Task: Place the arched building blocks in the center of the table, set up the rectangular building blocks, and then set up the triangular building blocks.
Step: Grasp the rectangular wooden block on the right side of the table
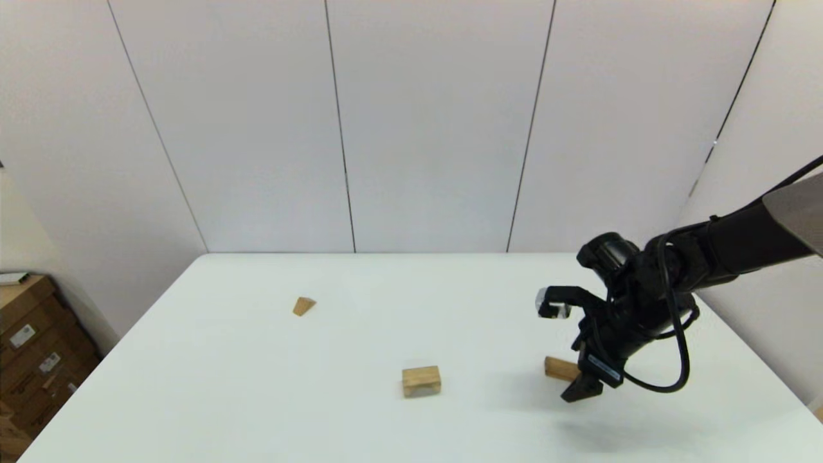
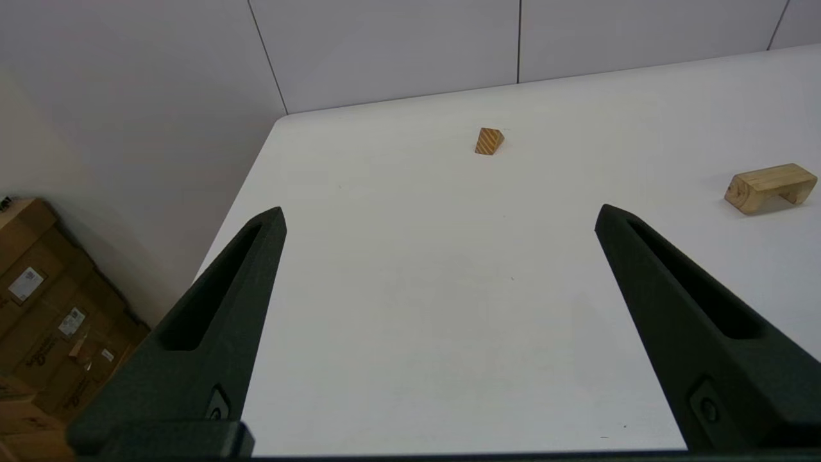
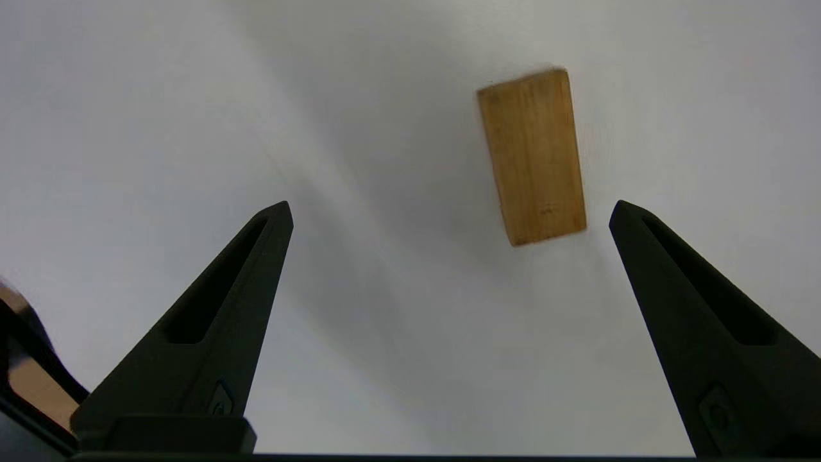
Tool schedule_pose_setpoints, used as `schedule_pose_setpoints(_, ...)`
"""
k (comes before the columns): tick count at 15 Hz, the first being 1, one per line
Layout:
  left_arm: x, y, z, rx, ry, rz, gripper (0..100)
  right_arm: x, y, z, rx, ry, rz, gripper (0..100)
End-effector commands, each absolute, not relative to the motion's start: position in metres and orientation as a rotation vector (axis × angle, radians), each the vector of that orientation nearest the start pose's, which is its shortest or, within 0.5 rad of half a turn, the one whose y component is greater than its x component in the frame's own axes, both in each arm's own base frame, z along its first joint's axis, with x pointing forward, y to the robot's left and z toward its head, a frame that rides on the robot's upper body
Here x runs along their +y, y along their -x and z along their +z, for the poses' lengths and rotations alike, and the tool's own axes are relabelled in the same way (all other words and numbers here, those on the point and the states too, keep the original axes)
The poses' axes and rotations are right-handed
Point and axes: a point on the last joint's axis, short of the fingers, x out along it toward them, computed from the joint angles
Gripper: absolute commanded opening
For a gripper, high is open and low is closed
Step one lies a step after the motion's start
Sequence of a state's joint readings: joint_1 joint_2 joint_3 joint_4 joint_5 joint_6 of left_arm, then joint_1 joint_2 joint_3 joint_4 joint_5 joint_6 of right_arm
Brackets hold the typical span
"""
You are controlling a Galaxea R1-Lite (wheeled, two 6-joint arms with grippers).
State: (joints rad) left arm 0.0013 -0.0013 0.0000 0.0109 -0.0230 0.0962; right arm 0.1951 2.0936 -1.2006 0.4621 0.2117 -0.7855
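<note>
A: Far left, beside the worktop (image 1: 193,386)?
B: Cardboard boxes (image 1: 32,347). Left end effector (image 2: 439,215) parked over the worktop's left side, released, fingers wide apart, empty.
A: Blocks, going right?
B: Wedge (image 1: 303,306) lies left of centre, toward the far edge. Arch (image 1: 421,381) stands near the middle, nearer the front, legs down.
A: And the slab?
B: Slab (image 1: 560,368) lies flat at right, well to the arch's right. Right end effector (image 1: 582,386) hangs over it, pointing down, released; slab sits between the fingers, nearer one, untouched.
</note>
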Motion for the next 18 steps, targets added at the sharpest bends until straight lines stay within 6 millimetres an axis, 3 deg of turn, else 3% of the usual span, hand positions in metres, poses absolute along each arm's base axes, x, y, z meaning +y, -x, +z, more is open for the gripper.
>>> schedule_pose_setpoints(1,-0.001,0.023,0.074,0.010,-0.097,-0.022,100,0.076,-0.342,0.063,1.137,0.710,0.921,100)
schedule_pose_setpoints(8,-0.001,0.023,0.074,0.010,-0.097,-0.022,100,0.074,-0.357,0.062,1.135,0.797,0.995,100)
schedule_pose_setpoints(18,-0.001,0.023,0.074,0.010,-0.097,-0.022,100,0.073,-0.369,0.041,1.164,0.882,1.024,100)
